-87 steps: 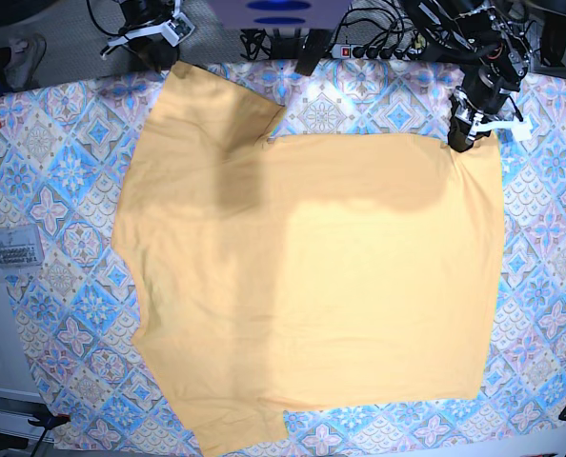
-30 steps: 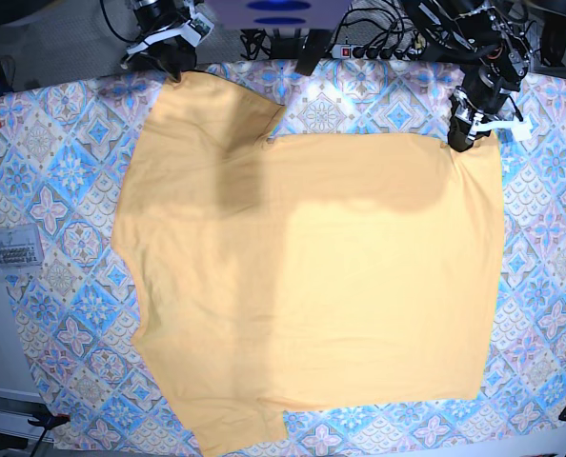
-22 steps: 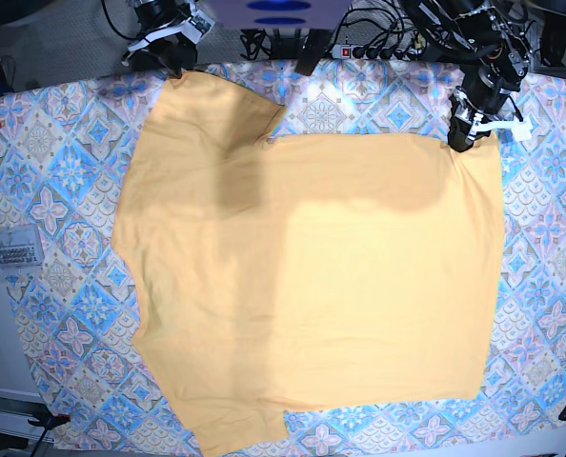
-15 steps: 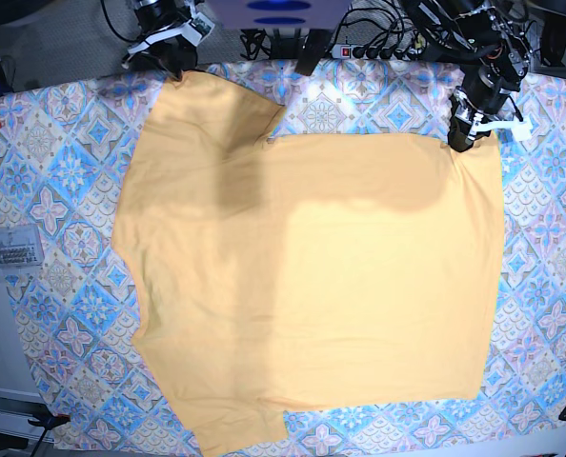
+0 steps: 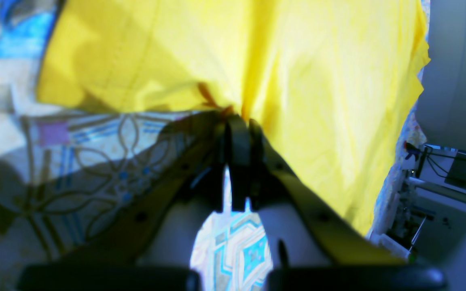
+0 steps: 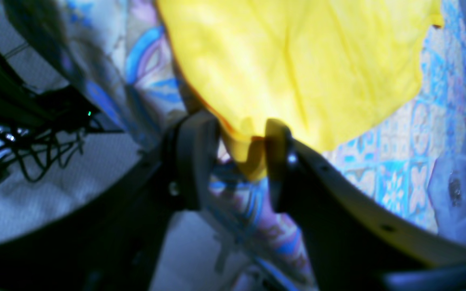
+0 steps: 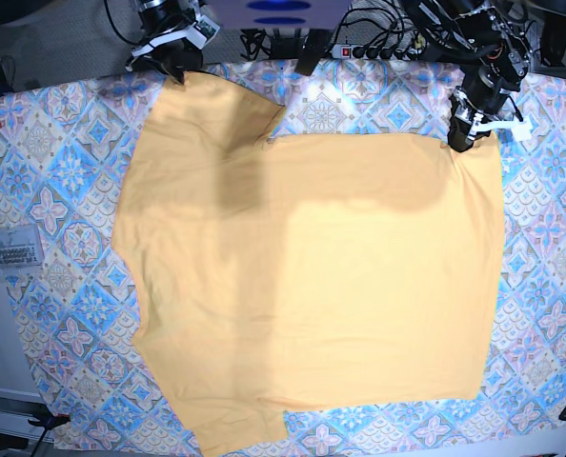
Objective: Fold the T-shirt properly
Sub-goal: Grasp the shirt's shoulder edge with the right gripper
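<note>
The yellow-orange T-shirt [image 7: 312,276] lies spread flat on the patterned tablecloth [image 7: 54,190]. At its far right corner, my left gripper [image 7: 457,141] is shut on the cloth. The left wrist view shows those jaws [image 5: 237,121] pressed together on the T-shirt's [image 5: 297,60] edge. My right gripper [image 7: 178,69] is at the far left corner of the shirt. In the right wrist view its jaws [image 6: 239,123] stand apart, with a hanging corner of the T-shirt [image 6: 297,60] in the gap and neither finger [image 6: 194,153] pressing on it.
A clear plastic box [image 7: 11,252] sits at the table's left edge and also shows as the box [image 6: 455,194] in the right wrist view. A power strip and cables [image 7: 369,48] run along the back. Tablecloth borders the shirt on all sides.
My right gripper came in onto the shirt's far left corner, nudged slightly right, and its jaws have widened. The left gripper and the shirt have stayed still.
</note>
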